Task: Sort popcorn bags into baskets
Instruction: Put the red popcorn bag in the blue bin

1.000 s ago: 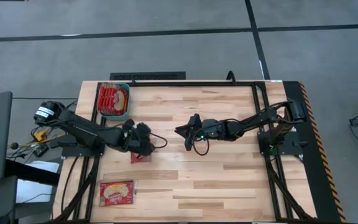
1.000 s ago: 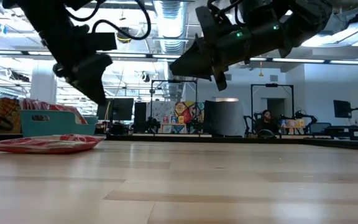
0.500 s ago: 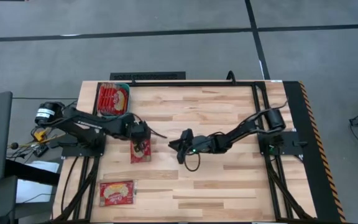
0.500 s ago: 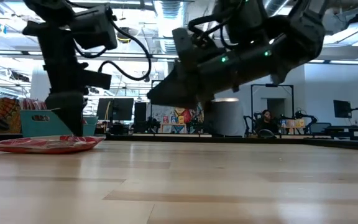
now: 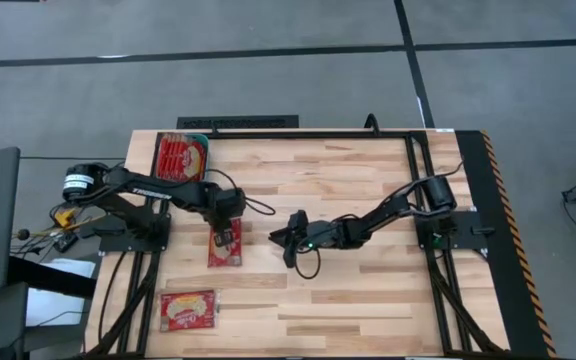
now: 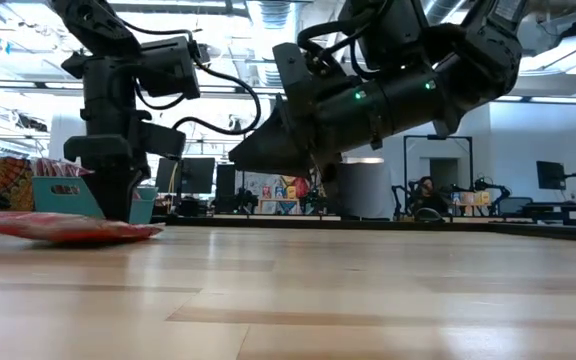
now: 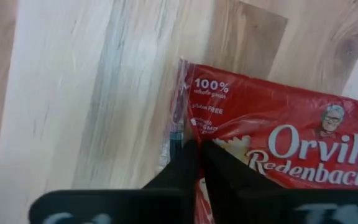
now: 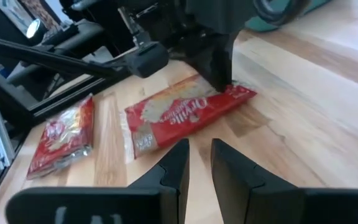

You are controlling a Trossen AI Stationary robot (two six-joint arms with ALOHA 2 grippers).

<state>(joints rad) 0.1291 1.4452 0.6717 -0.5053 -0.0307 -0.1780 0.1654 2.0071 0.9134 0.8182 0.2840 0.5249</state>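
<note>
A red popcorn bag (image 5: 223, 252) lies on the wooden table left of centre, its long side running near to far. My left gripper (image 5: 226, 234) stands over the bag's far end, shut on it; the bag also shows in the left wrist view (image 7: 278, 143). My right gripper (image 5: 288, 240) hovers empty to the bag's right, its fingers a narrow gap apart (image 8: 201, 163). A second bag (image 5: 188, 309) lies flat near the table's front left. The teal basket (image 5: 208, 152) at the far left holds several red bags. My left gripper pinches the bag's far short end (image 7: 178, 134), near one corner, between its two fingers. The fingers (image 7: 188, 163) come from above, pointing down. The rest of the bag (image 8: 179, 112) lies stretched out on the table toward the near edge.
Black frame rails (image 5: 420, 180) run along the table's far and right sides. Bare wood (image 5: 368, 300) lies at the centre and right. The room beyond the table holds desks and screens.
My right gripper has gone toward the table's left and near edge and has come lower, ending beside the bag. My left arm has turned its wrist upright over the bag's far end. More of the bag now shows, stretched out toward the near edge.
</note>
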